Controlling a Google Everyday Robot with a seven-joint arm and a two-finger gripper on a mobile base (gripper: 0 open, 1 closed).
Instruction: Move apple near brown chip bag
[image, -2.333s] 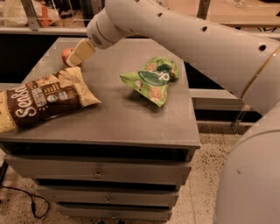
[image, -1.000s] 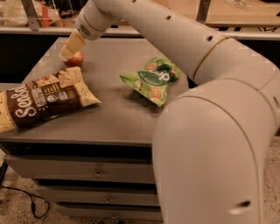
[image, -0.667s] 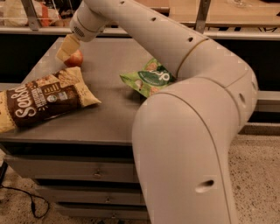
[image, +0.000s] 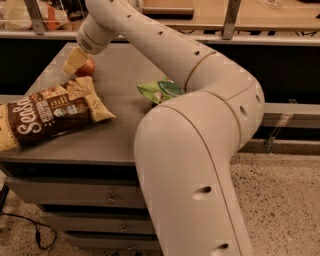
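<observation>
One small red apple (image: 88, 68) sits at the far side of the grey table (image: 115, 135), just behind the upper end of the brown chip bag (image: 50, 112). The gripper (image: 75, 60) hovers open beside the apple. It does not hold the apple. The bag lies nearer to me than the gripper, with its long axis running left to right.

Only readable bit: big white cursive on brown chip bag (image: 50, 112), starts "Se", rest too murky to call. Small print there illegible, same for green bag (image: 162, 91). Gripper (image: 70, 62) hovers open beside apple (image: 88, 67), desk (image: 120, 132) far-left corner.
</observation>
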